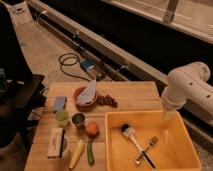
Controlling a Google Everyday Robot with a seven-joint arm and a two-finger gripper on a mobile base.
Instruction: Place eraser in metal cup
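The eraser (55,142), a pale flat block with a dark stripe, lies at the table's front left, partly over a white cup (65,148). The metal cup (78,120), small and grey with a dark inside, stands upright a short way behind and to the right of the eraser. The robot's white arm (186,87) reaches in from the right, above the far right corner of the yellow bin. The gripper itself does not show; the arm's lower end hangs above the bin's rim, far from the eraser and the cup.
A yellow bin (116,145) holds a brush and a fork. Around the metal cup are a green cup (61,117), a blue block (60,102), an orange (92,129), a banana (76,153), a green vegetable (90,151), a red bowl (80,103) and grapes (106,100).
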